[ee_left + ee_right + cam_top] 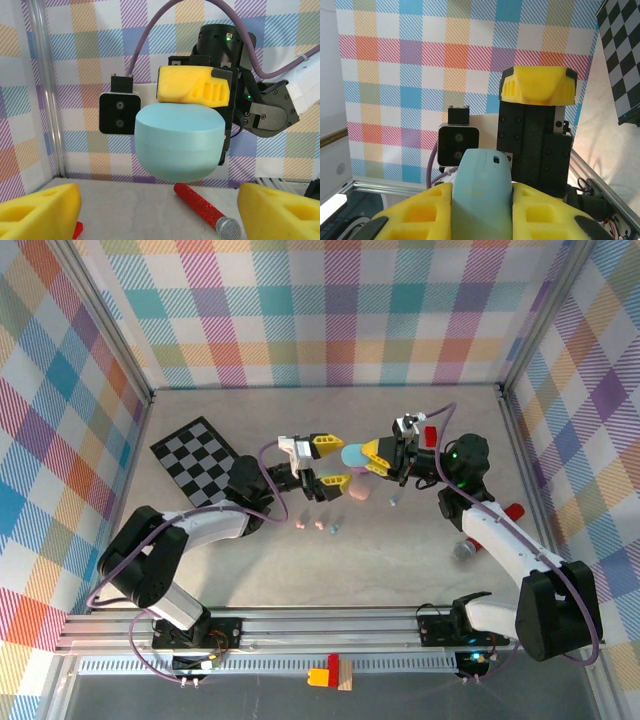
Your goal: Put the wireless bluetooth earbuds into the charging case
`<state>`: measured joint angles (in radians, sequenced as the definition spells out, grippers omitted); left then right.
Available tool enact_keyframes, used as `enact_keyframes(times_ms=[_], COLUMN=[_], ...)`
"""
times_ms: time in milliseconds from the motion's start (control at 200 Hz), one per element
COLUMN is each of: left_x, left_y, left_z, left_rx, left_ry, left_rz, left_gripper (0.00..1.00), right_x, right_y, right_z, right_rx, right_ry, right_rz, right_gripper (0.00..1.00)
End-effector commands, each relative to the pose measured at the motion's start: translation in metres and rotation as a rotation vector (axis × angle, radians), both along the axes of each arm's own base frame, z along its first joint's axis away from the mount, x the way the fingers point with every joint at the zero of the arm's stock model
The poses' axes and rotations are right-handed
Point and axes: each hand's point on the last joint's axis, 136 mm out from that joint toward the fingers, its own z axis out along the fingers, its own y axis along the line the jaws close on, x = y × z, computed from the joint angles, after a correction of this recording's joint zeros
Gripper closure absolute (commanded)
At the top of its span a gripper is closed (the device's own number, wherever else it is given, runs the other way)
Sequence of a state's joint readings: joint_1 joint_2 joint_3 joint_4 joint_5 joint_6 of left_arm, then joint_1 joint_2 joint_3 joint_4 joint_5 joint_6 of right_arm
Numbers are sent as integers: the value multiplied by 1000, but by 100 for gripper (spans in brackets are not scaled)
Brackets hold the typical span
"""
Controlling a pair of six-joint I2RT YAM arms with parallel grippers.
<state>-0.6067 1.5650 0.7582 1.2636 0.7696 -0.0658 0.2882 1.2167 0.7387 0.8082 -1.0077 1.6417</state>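
Note:
My right gripper (372, 458) is shut on a light blue oval charging case (355, 453) and holds it in the air over the middle of the table. In the right wrist view the case (482, 195) is squeezed between the yellow fingers (415, 220). My left gripper (333, 463) faces it and stands open, its fingers (40, 210) wide apart with the closed case (179, 142) just ahead of them. A pale pink case (358, 490) sits just below the grippers. Tiny earbuds lie on the table: two pink (300, 525), one light blue (333, 528), another light blue (392, 502).
A checkered board (195, 460) lies at the back left. A red glitter microphone (207, 210) lies on the table to the right, under the right arm. A red block (429, 435) sits behind the right gripper. Plaid walls close in three sides.

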Motion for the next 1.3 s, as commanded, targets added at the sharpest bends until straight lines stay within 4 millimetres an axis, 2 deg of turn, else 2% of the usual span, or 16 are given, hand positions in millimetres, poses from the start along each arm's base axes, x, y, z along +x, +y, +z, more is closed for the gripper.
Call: enact_keyframes(times_ms=[0, 175, 470, 545, 785, 1080, 1125, 1220, 1295], left_x=[-10, -12, -13, -13, -14, -14, -14, -14, -14], left_y=[-5, -8, -14, -14, -14, -15, -15, -16, -16], left_z=[17, 19, 16, 16, 18, 15, 15, 13, 12], left_rx=[-34, -37, -34, -34, -39, -34, -33, -29, -28], left_ry=[-71, -78, -58, -51, -30, -20, -21, -24, -23], left_rz=[-55, -68, -86, -88, -102, -108, -107, -112, -112], left_gripper=[24, 35, 38, 43, 48, 53, 52, 43, 43], right_x=[-5, -2, 1, 1, 3, 5, 5, 5, 5], right_y=[1, 4, 8, 8, 9, 10, 10, 10, 10], right_z=[10, 3, -4, -5, -13, -11, -11, -8, -5], right_rx=[19, 7, -1, -4, -23, -16, -14, 0, 8], right_ry=[-44, -36, -42, -46, -38, -43, -43, -46, -50], right_rz=[22, 22, 16, 16, 13, 13, 13, 15, 16], right_gripper=[100, 100, 100, 100, 100, 100, 100, 100, 100])
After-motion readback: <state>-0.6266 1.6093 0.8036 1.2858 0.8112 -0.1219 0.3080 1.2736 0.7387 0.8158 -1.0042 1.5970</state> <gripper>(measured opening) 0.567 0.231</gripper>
